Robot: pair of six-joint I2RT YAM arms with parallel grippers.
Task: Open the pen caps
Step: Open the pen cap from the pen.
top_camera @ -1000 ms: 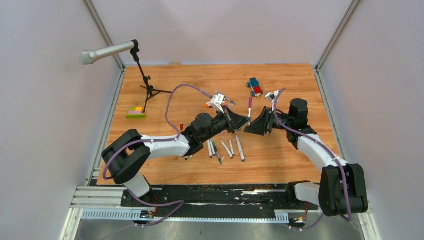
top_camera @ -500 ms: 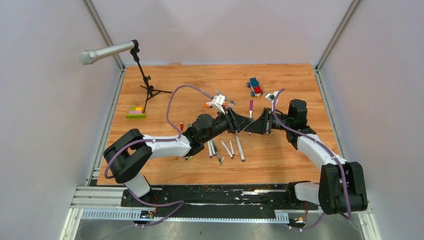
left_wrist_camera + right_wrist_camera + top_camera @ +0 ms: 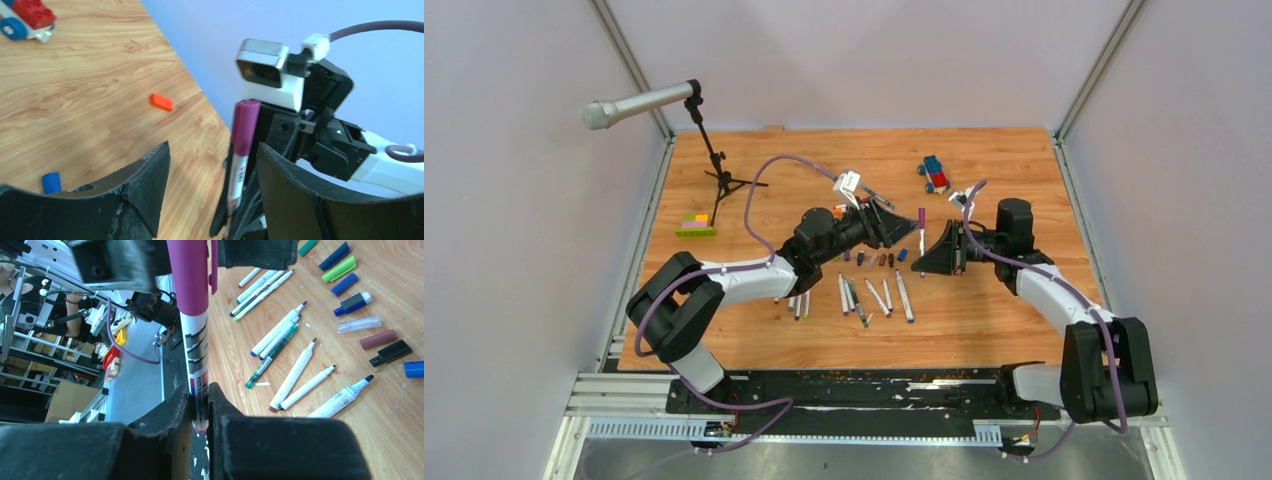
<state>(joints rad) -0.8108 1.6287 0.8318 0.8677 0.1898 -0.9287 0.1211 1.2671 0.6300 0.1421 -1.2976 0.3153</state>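
The left tool [image 3: 212, 149] is spread, its fingers flanking the purple cap of an upright pen [image 3: 243, 135] without closing on it. Loose pen caps [image 3: 879, 258] lie in a row on the table [image 3: 1004, 170], just beyond several uncapped pens [image 3: 871, 297]. The right tool [image 3: 199, 399] pinches the upright pen's white barrel, cap on.
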